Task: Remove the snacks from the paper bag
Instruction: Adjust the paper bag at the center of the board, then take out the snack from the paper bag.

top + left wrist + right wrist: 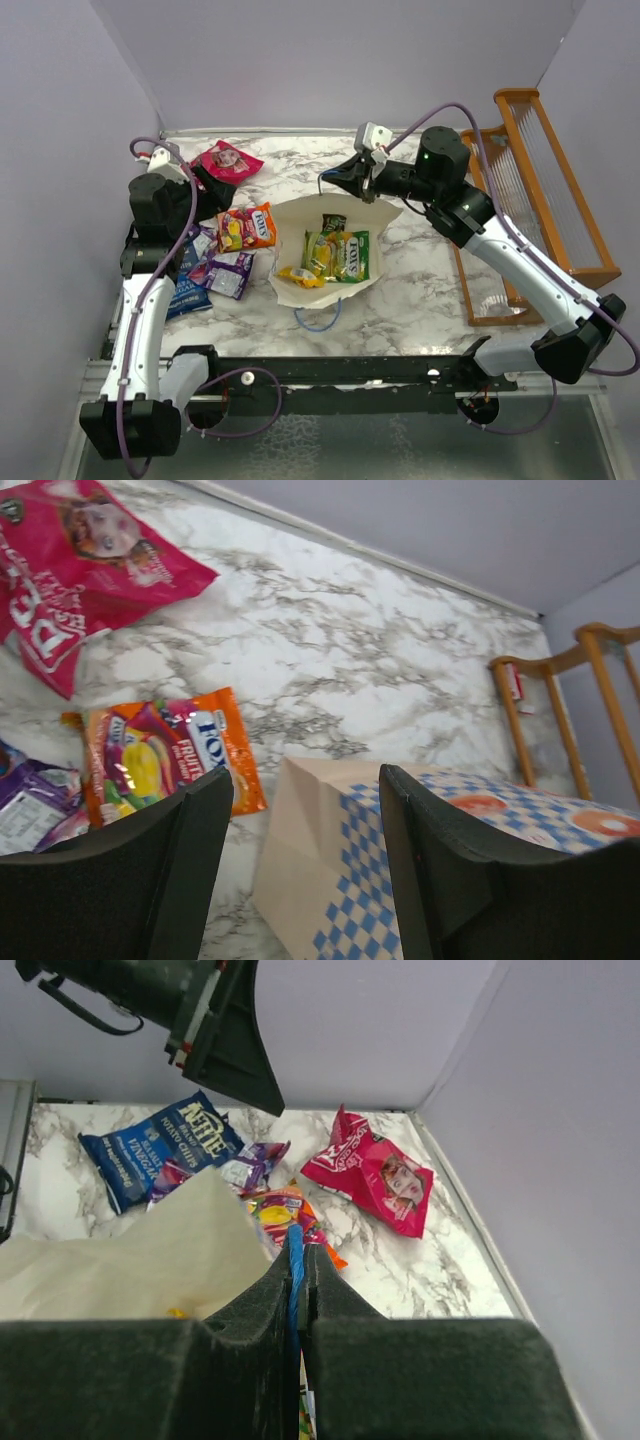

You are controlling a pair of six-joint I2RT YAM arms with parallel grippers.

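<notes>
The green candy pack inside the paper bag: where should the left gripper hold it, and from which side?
Probably its near edge, coming from above through the open mouth: the green candy pack lies flat in the paper bag, whose blue handle the right gripper pinches.

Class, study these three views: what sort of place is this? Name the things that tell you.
Probably a robot test cell, not a home: a marble-patterned table boxed in by plain lilac walls, a left arm and right arm mounted on a dark rail, and a paper bag with snacks laid out.
</notes>
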